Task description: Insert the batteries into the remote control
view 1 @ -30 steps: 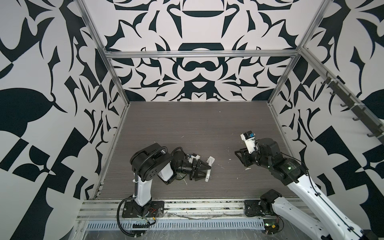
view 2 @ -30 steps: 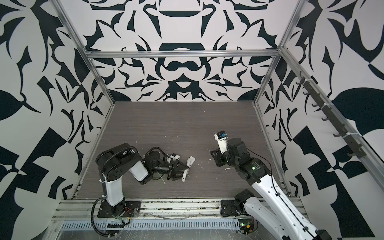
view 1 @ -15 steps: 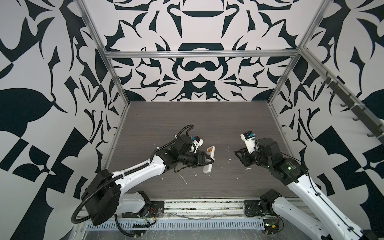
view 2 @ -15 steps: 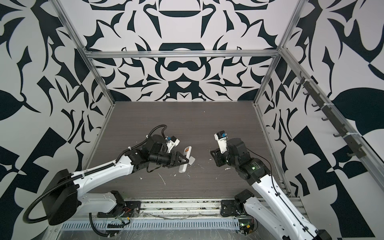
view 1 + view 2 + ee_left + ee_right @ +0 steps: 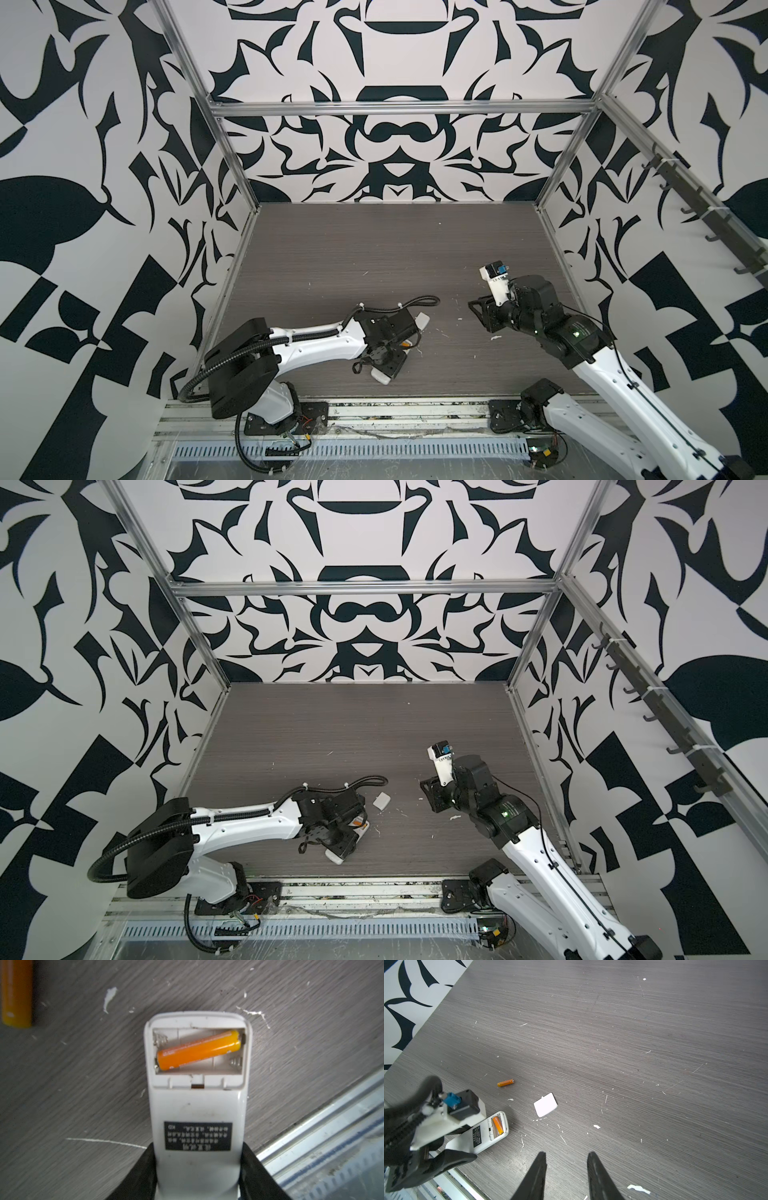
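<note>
My left gripper is shut on the remote control, a black finger on each side of its plain white back just past the dark label. The battery bay is uncovered. One orange battery lies slanted across both slots in it. A second battery lies loose on the table beside the remote; the right wrist view also shows this loose battery. In a top view the left gripper is low near the table's front edge. My right gripper hangs open and empty over bare table, apart from the remote.
The white battery cover lies flat on the table between the two grippers, and both top views show the cover. White paint flecks dot the grey table. A metal rail runs along the front edge close to the remote.
The left arm has changed posture and brought the remote back and down toward the front edge. The right arm has not moved.
</note>
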{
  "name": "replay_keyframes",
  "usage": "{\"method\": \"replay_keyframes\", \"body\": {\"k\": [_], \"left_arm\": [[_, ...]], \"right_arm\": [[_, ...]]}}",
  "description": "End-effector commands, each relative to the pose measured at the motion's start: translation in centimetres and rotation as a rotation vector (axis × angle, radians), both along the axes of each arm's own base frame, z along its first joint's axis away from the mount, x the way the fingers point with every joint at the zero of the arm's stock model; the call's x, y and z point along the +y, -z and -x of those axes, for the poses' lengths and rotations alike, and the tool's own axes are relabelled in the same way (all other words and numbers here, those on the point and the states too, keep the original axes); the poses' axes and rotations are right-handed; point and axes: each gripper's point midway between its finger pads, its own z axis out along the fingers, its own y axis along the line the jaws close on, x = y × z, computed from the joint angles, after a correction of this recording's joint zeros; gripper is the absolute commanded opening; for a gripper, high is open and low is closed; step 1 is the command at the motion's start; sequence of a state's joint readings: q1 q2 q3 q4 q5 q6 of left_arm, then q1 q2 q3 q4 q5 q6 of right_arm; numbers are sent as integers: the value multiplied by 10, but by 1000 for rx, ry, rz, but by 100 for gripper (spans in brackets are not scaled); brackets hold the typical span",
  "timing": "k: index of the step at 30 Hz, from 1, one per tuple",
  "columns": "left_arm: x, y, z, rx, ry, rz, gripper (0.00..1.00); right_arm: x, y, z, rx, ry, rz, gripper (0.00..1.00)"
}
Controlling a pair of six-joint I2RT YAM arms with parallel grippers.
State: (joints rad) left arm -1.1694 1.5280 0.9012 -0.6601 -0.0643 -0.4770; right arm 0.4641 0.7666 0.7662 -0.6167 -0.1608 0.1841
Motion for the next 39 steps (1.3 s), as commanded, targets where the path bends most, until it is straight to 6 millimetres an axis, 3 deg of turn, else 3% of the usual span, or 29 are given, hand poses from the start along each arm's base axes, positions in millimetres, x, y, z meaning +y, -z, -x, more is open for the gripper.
{"method": "replay_keyframes", "body": {"k": [1, 6, 11, 16, 22, 26, 31, 39], "left_arm": [[8, 1, -9, -113, 87, -132, 53], [-2, 9, -15, -161, 159, -187, 61], [-3, 9, -15, -171, 168, -184, 99], [-3, -1, -7, -143, 82, -59, 100], [16, -8, 5, -93, -88, 125, 100], [21, -17, 6, -68, -185, 239, 98], [19, -14, 13, 15, -285, 382, 93], [31, -7, 17, 43, -358, 449, 93]], "right_arm": [[4, -4, -6, -19, -5, -20, 37], [4, 2, -5, -3, -5, -18, 37], [3, 7, -4, 15, -4, -10, 37], [9, 15, -3, 68, -27, -1, 36], [36, 21, -3, 144, -138, -39, 31], [69, 26, 2, 132, -238, 47, 25], [118, 42, 19, 146, -446, 151, 20], [156, 75, 26, 177, -694, 266, 19]]}}
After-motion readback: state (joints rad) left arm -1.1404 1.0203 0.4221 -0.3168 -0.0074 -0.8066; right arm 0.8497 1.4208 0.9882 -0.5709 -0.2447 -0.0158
